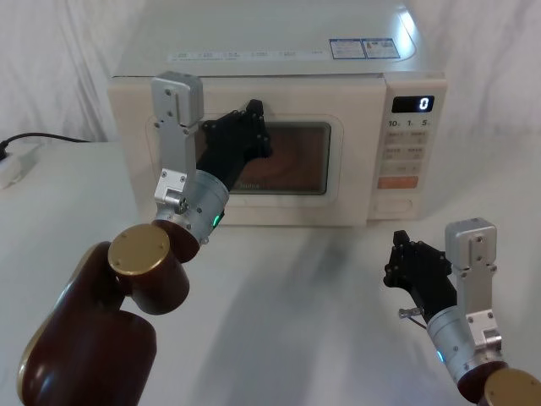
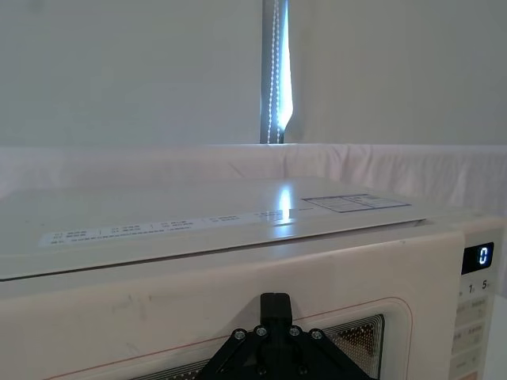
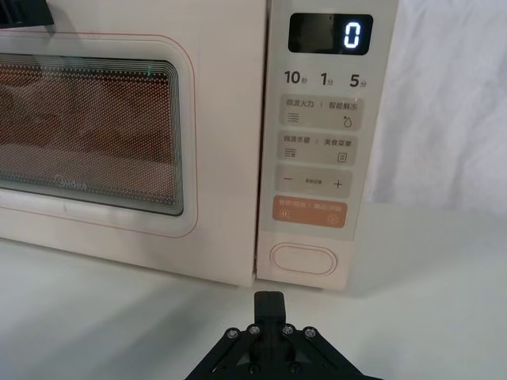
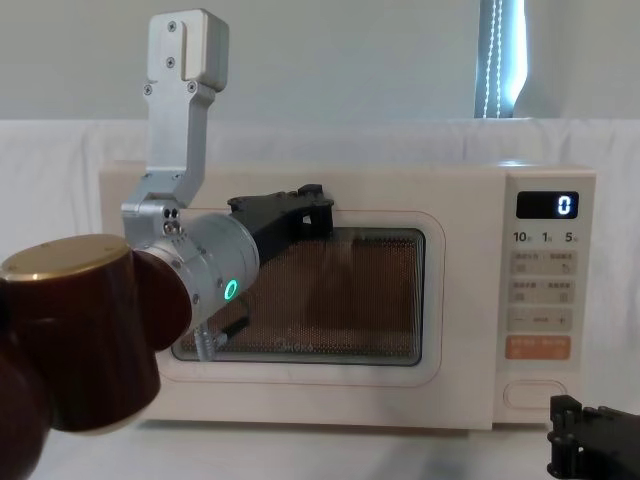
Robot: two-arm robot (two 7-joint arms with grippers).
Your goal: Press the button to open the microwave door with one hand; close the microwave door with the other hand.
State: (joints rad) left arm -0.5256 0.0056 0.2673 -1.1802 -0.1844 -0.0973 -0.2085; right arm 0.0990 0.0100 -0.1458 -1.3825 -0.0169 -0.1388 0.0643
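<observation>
Only the first step looks done from my seat: the microwave door sits slightly ajar, my left gripper pressed against it, fingers together, while my right gripper, fingers narrow, hangs low before the button.

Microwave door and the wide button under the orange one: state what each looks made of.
The microwave door looks like glossy cream plastic, evenly coloured with rounded edges; its window shows a fine dotted mesh, probably perforated metal behind a clear pane. The button looks like matching cream plastic with a thin moulded rim.

left gripper hides door's upper left | right gripper cut off at frame edge
</observation>
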